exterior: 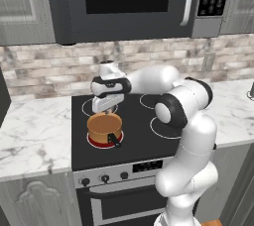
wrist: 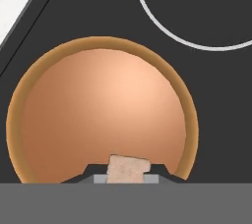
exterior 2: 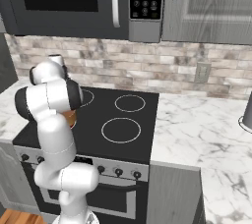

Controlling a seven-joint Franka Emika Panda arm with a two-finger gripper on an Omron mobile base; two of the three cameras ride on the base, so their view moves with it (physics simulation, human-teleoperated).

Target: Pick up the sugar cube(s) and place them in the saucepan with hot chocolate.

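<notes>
Holding a tan sugar cube (wrist: 128, 169) above the saucepan (exterior: 104, 127) on the stove (exterior: 134, 141).

The fingers (wrist: 127, 178) were clenched on the pale tan-brown cube, which sat between the two dark tips in the hand view, with its slightly longer side running across from one tip to the other. The cube hung over the near edge of the flat brown surface inside the round copper-orange pan, not touching it as far as I could tell. In the left base view the pan stood on the front left burner, on a red ring, and its stubby black handle (exterior: 114, 140) pointed toward the front of the stove, a little to the right. The gripper (exterior: 105, 105) hung just above the pan's back rim, pointing down. Marble counter (exterior: 34, 136) lay to the left of the stove.
</notes>
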